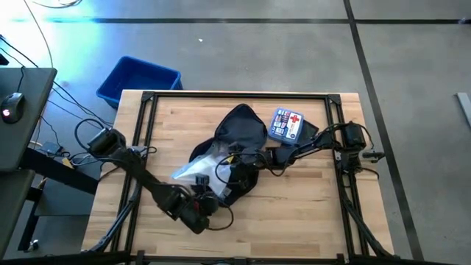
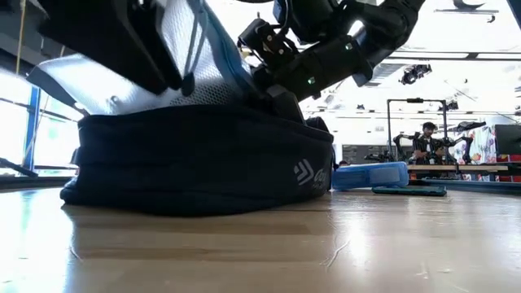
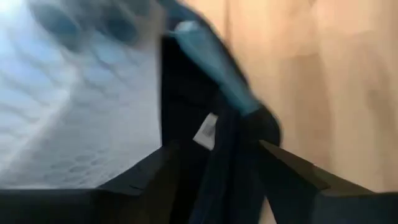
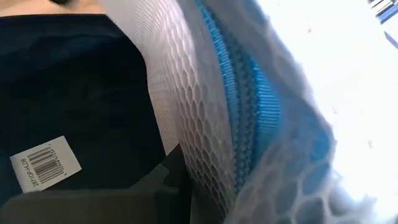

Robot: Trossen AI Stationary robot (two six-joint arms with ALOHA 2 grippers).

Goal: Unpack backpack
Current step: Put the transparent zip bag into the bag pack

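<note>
backpack: the dark navy backpack lies slumped near the centre of the worktop, its mouth turned toward 7 o'clock in the high view, with a white mesh pouch edged in blue half out of it.
feel: it looks soft and limp; the shell sags flat in the low view, so I judge it folds and drags rather than lifts as one piece.
weight: probably light for its bulk, though what lies inside is hidden.
surface: smooth woven cloth, likely slippery for hard fingers; the zip rim and seams give more bite.
where to take hold: the rim of the opening, or a pinched fold by the pale logo, to pin the bag while contents slide out.
left claw: the left claw sits at the mouth, at 7 o'clock of the bag, fingers spread with cloth between them, clamping nothing.
right claw: the right claw reaches in from 3 o'clock; whether it pinches the mesh I cannot tell.
nearby: a first-aid kit lies just beside the bag at 2 o'clock.
</note>
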